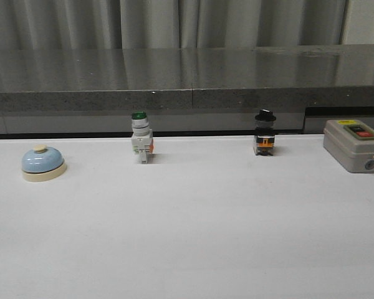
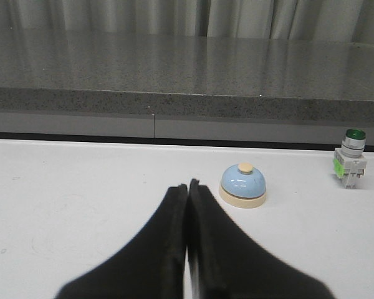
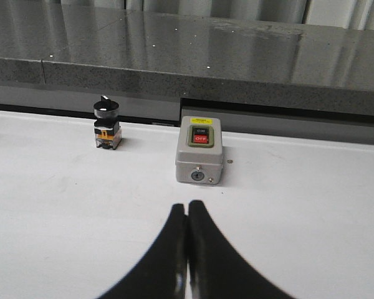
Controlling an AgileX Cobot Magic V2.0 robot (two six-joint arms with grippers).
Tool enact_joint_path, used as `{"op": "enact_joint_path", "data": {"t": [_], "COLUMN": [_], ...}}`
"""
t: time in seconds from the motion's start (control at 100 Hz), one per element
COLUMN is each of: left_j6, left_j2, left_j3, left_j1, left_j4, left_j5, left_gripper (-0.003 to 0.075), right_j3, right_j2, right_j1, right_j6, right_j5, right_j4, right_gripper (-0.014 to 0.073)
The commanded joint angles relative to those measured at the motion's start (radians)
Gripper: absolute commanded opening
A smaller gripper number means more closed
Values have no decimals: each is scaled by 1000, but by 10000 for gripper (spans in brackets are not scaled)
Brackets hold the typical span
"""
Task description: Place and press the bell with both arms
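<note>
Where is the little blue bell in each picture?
Front view: the bell sits far left on the white table.
Left wrist view: it sits just beyond the shut left gripper, near the middle.
Right wrist view: not in it.
Shared landmark: the green-capped switch shows in the front and left wrist views.

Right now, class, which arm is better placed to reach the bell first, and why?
Left. The bell sits at the table's far left, just ahead of the shut left gripper; the right gripper faces the grey switch box.
</note>
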Motion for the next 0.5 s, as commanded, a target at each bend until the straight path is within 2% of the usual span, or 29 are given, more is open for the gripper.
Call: {"op": "enact_joint_path", "data": {"t": [0.0, 0.49], "left_j6": [-9, -9], "left_j2": [-29, -25], "left_j3": [40, -3], "left_j1": [-7, -7], "left_j4": [-5, -7], "left_j5": [-82, -91], "left_gripper": [-20, -20], "right_j3": [-17, -17], "right_j2": [-9, -9], "right_j1": [2, 2], "right_j6": [-7, -7], "right_j5": [-70, -70], "right_j4": [0, 0], "right_gripper": [-59, -59]}}
